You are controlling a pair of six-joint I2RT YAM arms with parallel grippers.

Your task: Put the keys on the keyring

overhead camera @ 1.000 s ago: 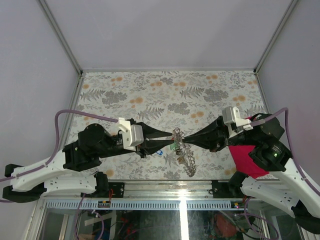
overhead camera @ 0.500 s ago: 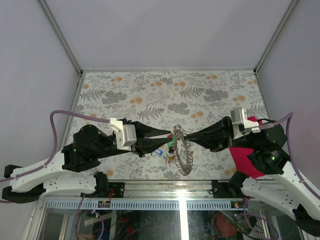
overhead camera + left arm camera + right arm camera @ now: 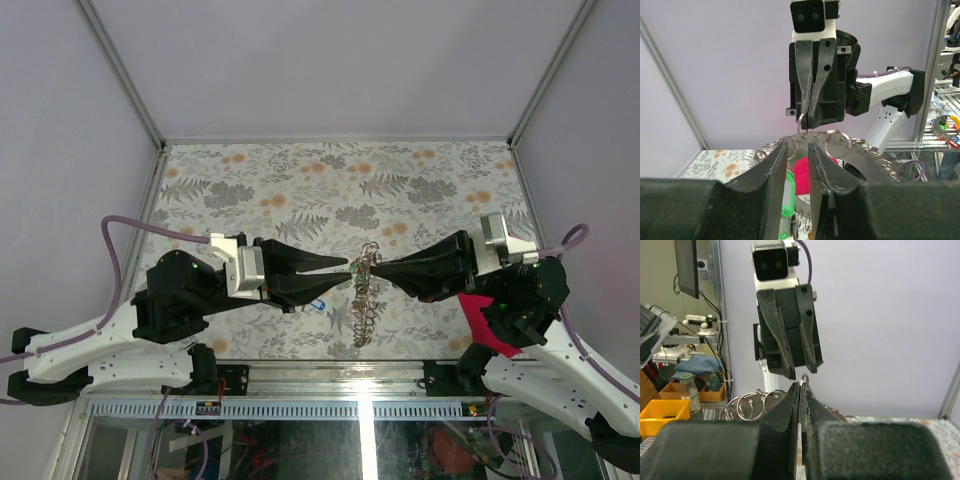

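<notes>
My right gripper (image 3: 375,267) is shut on the keyring (image 3: 365,260), whose small ring pokes up above my fingertips in the right wrist view (image 3: 804,377). The chain of silvery rings (image 3: 361,315) hangs down from the keyring towards the table. My left gripper (image 3: 348,266) faces the right one tip to tip, with its jaws a little apart just below the held ring (image 3: 802,126). A green-headed key (image 3: 786,187) hangs between the left fingers, not pinched. A blue key (image 3: 320,303) lies on the table under the left gripper. The other keys are hidden.
A crimson cloth (image 3: 495,325) lies on the floral table beside the right arm and shows behind the left jaws (image 3: 807,175). Metal frame posts and lilac walls enclose the table. The table's front rail (image 3: 330,375) runs just below the hanging chain.
The keyring and chain have risen a little and now hang straighter. The right arm has lifted a little; the left gripper stays at the ring.
</notes>
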